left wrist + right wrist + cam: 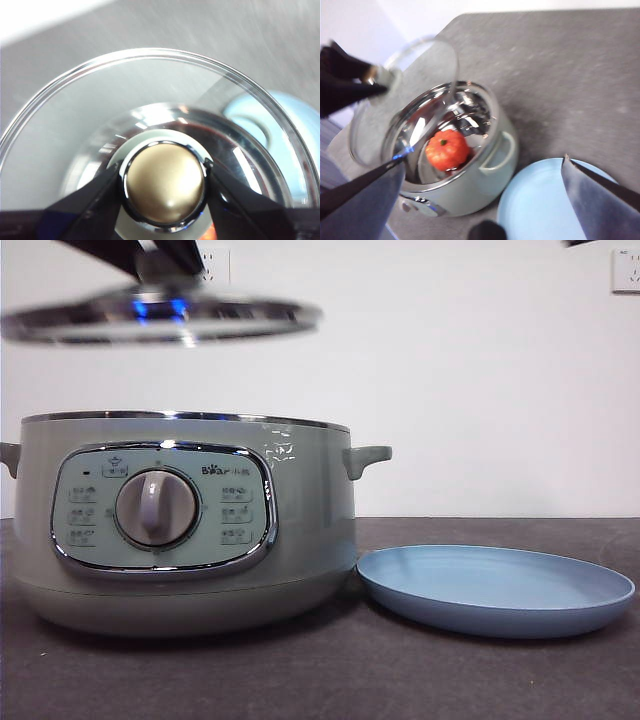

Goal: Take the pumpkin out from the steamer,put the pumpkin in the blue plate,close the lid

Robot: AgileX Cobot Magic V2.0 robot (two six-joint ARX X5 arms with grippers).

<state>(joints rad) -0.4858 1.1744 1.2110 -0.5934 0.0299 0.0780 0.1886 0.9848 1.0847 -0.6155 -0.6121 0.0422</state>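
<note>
We hold the lid [160,318] by its knob in the left gripper [164,186], above the steamer [185,525]. Our right gripper [485,170] waits spread. The pumpkin [447,149] sits inside, seemingly upright; next, reach down for it. The blue plate [495,590] lies at the steamer's three o'clock.

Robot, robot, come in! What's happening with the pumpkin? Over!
Left hand shut on lid, lifted above pot. Right hand open, high above. Pumpkin inside pot. Plate bare.
</note>
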